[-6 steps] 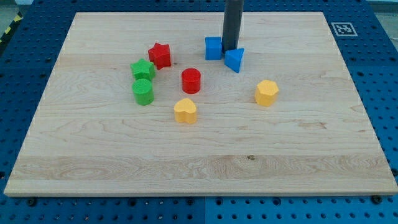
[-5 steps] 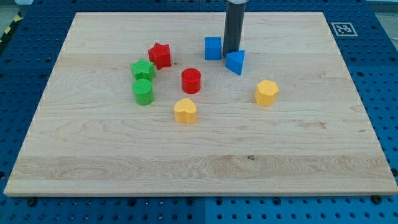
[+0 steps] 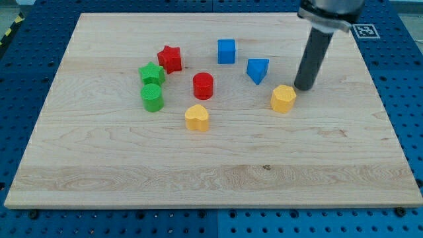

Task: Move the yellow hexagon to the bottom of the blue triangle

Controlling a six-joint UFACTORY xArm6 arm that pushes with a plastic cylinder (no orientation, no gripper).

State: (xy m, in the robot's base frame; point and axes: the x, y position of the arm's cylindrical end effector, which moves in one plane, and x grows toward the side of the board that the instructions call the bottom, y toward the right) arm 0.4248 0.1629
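Observation:
The yellow hexagon (image 3: 283,98) lies right of the board's middle. The blue triangle (image 3: 258,69) lies just above and to the left of it, a short gap between them. My tip (image 3: 303,88) stands just to the upper right of the yellow hexagon, close to it, and to the right of the blue triangle. I cannot tell whether the tip touches the hexagon.
A blue cube (image 3: 227,51) lies left of the triangle. A red cylinder (image 3: 203,86), a red star (image 3: 170,59), a green star (image 3: 151,73), a green cylinder (image 3: 152,97) and a yellow heart (image 3: 197,118) lie further left. The wooden board (image 3: 211,178) sits on a blue pegboard.
My tip has moved from between the blue cube and blue triangle to the right and down, to the hexagon's upper right. The blue triangle has shifted slightly right and down.

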